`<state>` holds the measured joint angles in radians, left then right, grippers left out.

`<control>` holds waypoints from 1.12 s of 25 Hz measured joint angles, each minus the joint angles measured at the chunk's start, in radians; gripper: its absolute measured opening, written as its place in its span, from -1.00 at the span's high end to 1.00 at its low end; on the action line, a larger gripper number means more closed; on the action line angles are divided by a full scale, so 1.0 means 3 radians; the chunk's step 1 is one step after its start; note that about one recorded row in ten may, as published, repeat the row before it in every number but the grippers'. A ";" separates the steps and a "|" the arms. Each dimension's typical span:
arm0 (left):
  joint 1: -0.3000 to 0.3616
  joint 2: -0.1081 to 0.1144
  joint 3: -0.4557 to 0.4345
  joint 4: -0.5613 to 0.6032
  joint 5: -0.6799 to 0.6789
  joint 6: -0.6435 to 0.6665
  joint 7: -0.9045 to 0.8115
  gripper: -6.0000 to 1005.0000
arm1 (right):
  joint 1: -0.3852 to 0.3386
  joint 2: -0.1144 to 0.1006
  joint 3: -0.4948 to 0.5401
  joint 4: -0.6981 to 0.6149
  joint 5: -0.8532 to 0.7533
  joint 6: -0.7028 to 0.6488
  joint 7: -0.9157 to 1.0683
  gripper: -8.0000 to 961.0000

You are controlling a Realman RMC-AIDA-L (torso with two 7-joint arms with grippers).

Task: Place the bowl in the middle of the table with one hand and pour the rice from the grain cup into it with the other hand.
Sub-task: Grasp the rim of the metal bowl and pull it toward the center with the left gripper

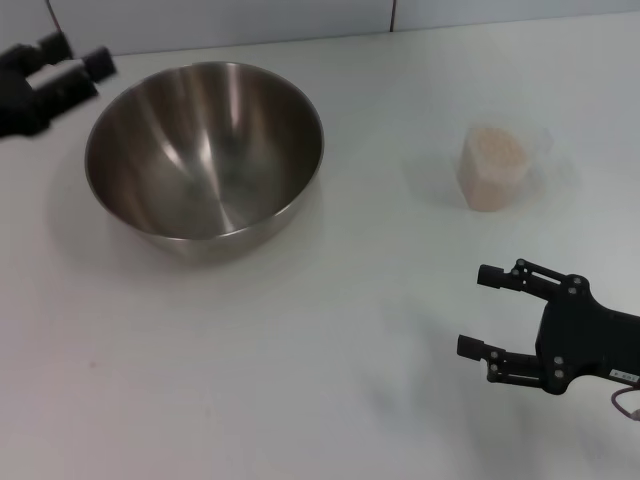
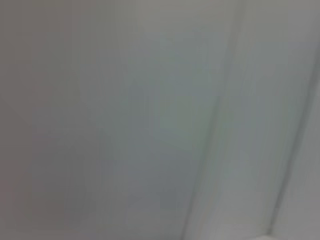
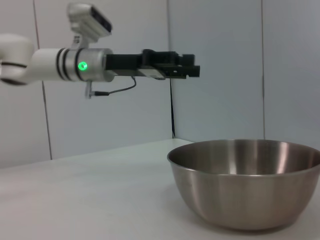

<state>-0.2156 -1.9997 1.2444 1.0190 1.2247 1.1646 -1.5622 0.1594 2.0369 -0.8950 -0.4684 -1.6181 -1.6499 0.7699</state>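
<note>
The shiny steel bowl [image 1: 205,150] stands empty on the white table [image 1: 300,380], left of centre; it also shows in the right wrist view [image 3: 247,185]. The clear grain cup [image 1: 492,168] stands upright to the right, full of pinkish-beige rice [image 1: 492,150]. My left gripper [image 1: 75,55] is open and empty at the far left, beside the bowl's rim and apart from it; the right wrist view shows it [image 3: 192,70] raised above the table. My right gripper [image 1: 478,311] is open and empty at the near right, short of the cup.
A pale wall with panel seams [image 1: 390,15] runs along the table's far edge. The left wrist view shows only a blurred pale surface [image 2: 160,120].
</note>
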 joint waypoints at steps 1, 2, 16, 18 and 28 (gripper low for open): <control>-0.0056 -0.0013 -0.0167 0.0142 0.0321 -0.0145 -0.0383 -0.39 | -0.0002 0.0001 -0.0001 -0.0016 0.0000 -0.0002 0.0015 -0.71; -0.0129 -0.0016 -0.0291 0.0234 0.0646 -0.0222 -0.0733 -0.39 | -0.0005 0.0003 0.0000 -0.0034 -0.0005 -0.0006 0.0025 -0.71; -0.0919 -0.0020 -0.0673 -0.0145 0.2574 -0.0265 -0.1967 -0.40 | -0.0024 0.0040 0.0000 -0.0156 -0.0045 -0.0004 0.0094 -0.71; -0.0988 -0.0021 -0.0674 -0.0246 0.2687 -0.0310 -0.1967 -0.40 | -0.0022 0.0041 0.0000 -0.0159 -0.0046 -0.0002 0.0096 -0.71; -0.1160 -0.0095 -0.0681 -0.0487 0.3009 -0.0374 -0.1972 -0.40 | -0.0016 0.0070 0.0029 -0.0240 -0.0120 0.0010 0.0126 -0.71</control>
<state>-0.5635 -2.0283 1.0401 0.8729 2.1274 1.0523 -2.1538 0.1547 2.0578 -0.8864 -0.5405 -1.6542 -1.6470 0.8078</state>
